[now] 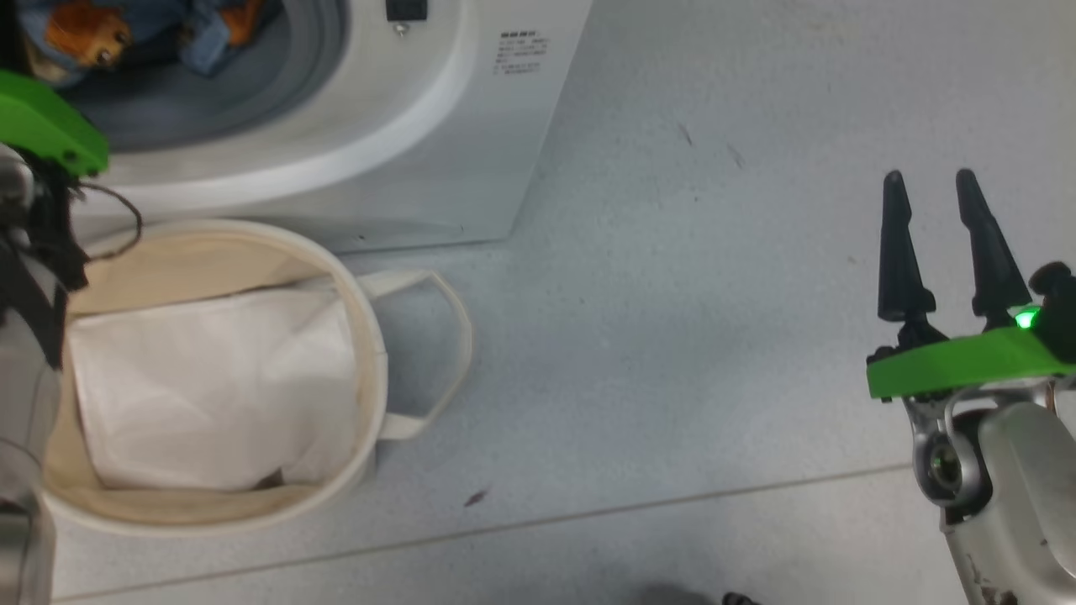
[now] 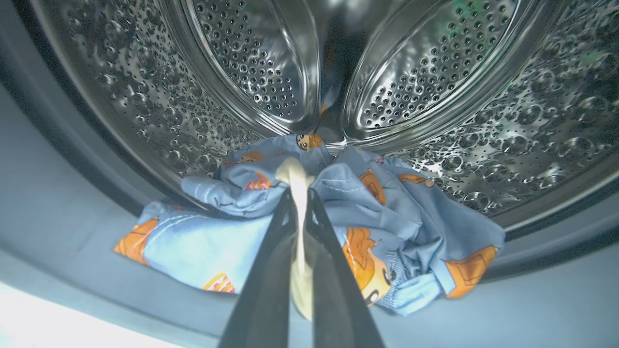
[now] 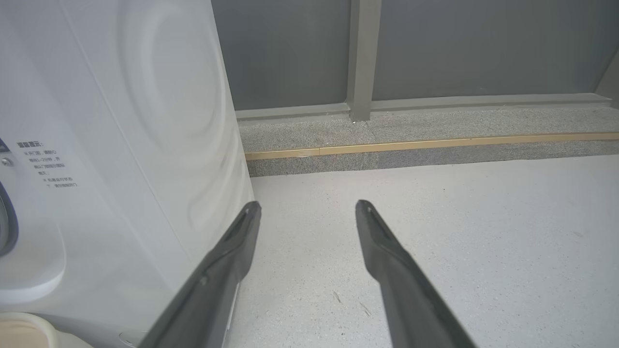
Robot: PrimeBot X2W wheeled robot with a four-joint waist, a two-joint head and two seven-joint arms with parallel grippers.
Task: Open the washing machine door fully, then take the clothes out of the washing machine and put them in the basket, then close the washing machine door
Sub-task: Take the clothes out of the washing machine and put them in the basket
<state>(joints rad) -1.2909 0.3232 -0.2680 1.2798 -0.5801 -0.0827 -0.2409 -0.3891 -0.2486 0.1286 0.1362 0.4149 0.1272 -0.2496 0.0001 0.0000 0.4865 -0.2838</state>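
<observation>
We stand on a pale, speckled grey floor point(image 1: 689, 336); a grey wall point(image 3: 459, 48) with a low kerb runs behind it. In the head view the white washing machine point(image 1: 471, 126) sits at 11 o'clock. The cream basket point(image 1: 374, 361) is just in front of it at 8 o'clock, with a white sheet point(image 1: 210, 386) lying inside. The clothes point(image 2: 411, 212), blue fabric printed with orange cartoon figures, lie bunched at the mouth of the steel drum point(image 2: 145, 96), spilling onto the grey gasket point(image 2: 72, 217). Our left tool point(image 2: 301, 193) is clamped tight on a pale fold of the clothes. Our right tool point(image 1: 929, 178), at 3 o'clock, is spread wide and holds nothing.
</observation>
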